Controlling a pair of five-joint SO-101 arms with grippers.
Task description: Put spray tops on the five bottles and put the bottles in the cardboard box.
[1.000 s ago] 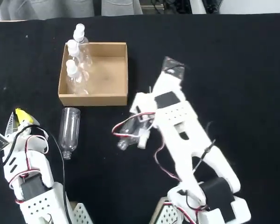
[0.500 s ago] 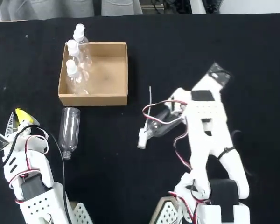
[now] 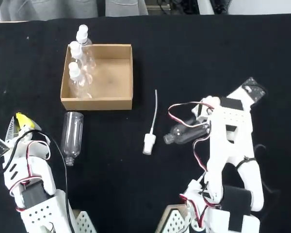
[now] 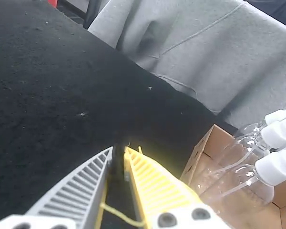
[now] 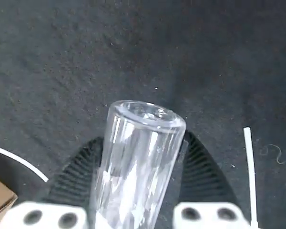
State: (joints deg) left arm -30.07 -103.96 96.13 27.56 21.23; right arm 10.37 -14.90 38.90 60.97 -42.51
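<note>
Holding uncapped bottle (image 3: 183,133) in right gripper (image 3: 196,127); lay it on table, right of spray top (image 3: 149,142); left gripper (image 4: 118,164) closed, empty.

This looks like a robotics lab or test bench, not a home or a shop. A black cloth (image 3: 252,58) covers the whole table in the high view, a plain staged work surface. At the lower left and lower right of the frame stand the left arm (image 3: 31,189) and the right arm (image 3: 230,150). Both are white printed plastic with perforated brackets, and their servo wires (image 3: 183,104) loop in the open. A cardboard box (image 3: 97,104) and identical clear bottles (image 3: 72,133) lie about as props. At the upper middle, beyond the table's far edge, dark cables (image 3: 182,6) sit beside a pale surface (image 3: 262,6).
</note>
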